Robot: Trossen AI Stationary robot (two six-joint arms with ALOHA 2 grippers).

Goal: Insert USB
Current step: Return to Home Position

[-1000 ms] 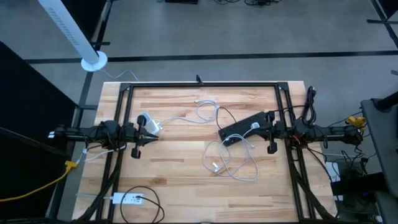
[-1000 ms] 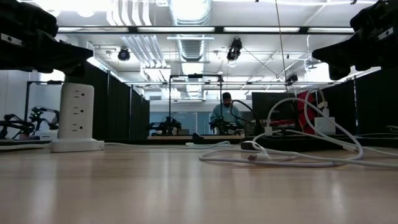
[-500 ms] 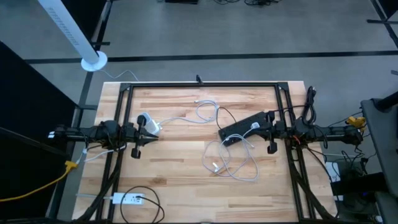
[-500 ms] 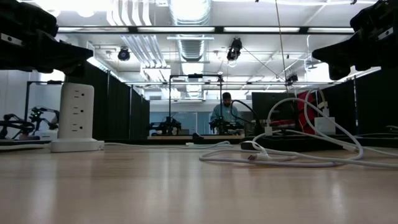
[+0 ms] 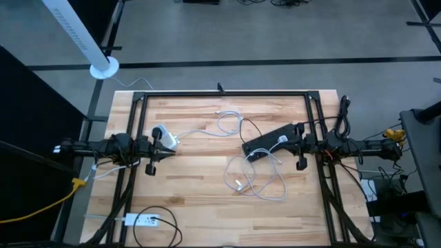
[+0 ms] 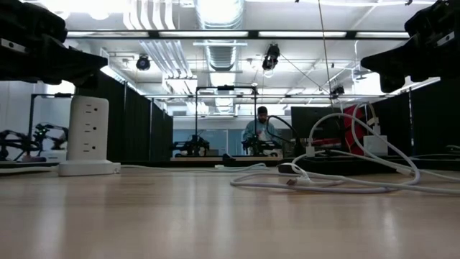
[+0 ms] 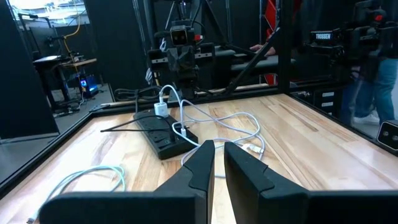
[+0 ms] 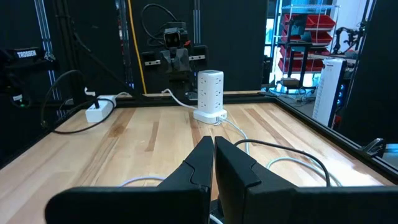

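Left gripper (image 7: 218, 147): fingers drawn almost together with only a thin slit between them, gripping nothing; right gripper (image 8: 213, 143): fingers pressed together, likewise empty, both raised off the table (image 5: 200, 200). The black power strip (image 5: 270, 140) lies just ahead of the right gripper with the white cable (image 6: 338, 186) looped beside it, and the white tower outlet (image 8: 209, 93) stands just beside the left gripper. In the low view both arms are cut off at the upper corners, and whether the cable ends are seated in sockets is too small to tell
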